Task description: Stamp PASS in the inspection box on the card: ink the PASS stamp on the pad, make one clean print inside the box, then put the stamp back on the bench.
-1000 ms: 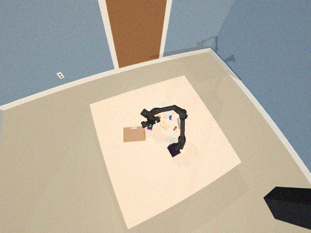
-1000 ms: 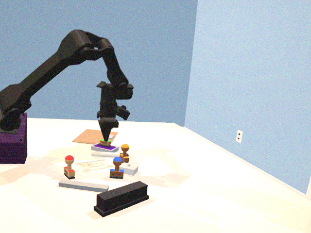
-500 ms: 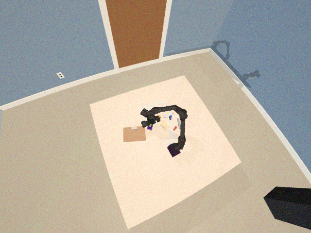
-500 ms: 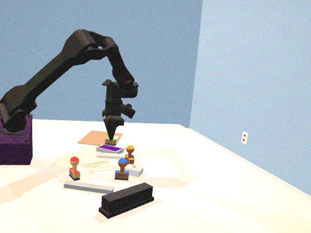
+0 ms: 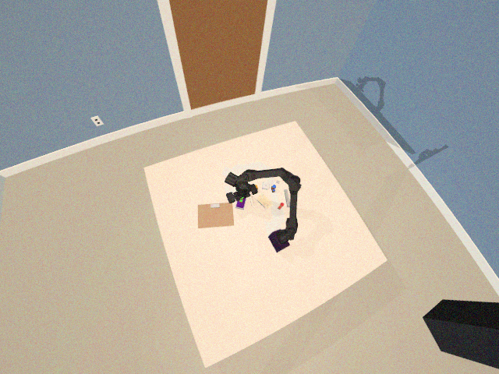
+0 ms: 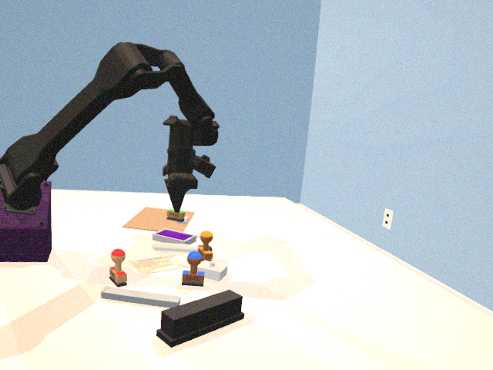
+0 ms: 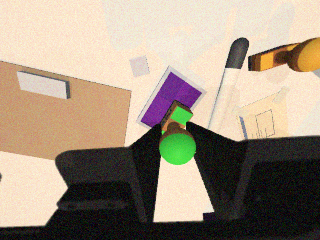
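My gripper (image 6: 177,210) (image 7: 173,127) is shut on the handle of the green-topped stamp (image 6: 175,215) (image 7: 177,148), below its round knob. The blurred label on its wooden block looks like PASS. The stamp is upright and hangs above the ink pad (image 6: 173,235) (image 7: 177,90) (image 5: 240,203), with a gap under it in the exterior view. The pad is purple in a pale tray. The stamp's underside is hidden. The cream card (image 6: 145,267) (image 7: 246,114) lies to the right of the pad in the wrist view, with a thin box outline on it; no print can be made out there.
An orange-topped stamp (image 6: 206,237) (image 7: 305,55), a blue-topped stamp (image 6: 194,259) and a red-topped stamp (image 6: 118,258) stand around the card. A white marker (image 7: 224,92) lies between pad and card. A brown board (image 7: 75,122), a grey bar (image 6: 139,297) and a black block (image 6: 201,316) lie farther out.
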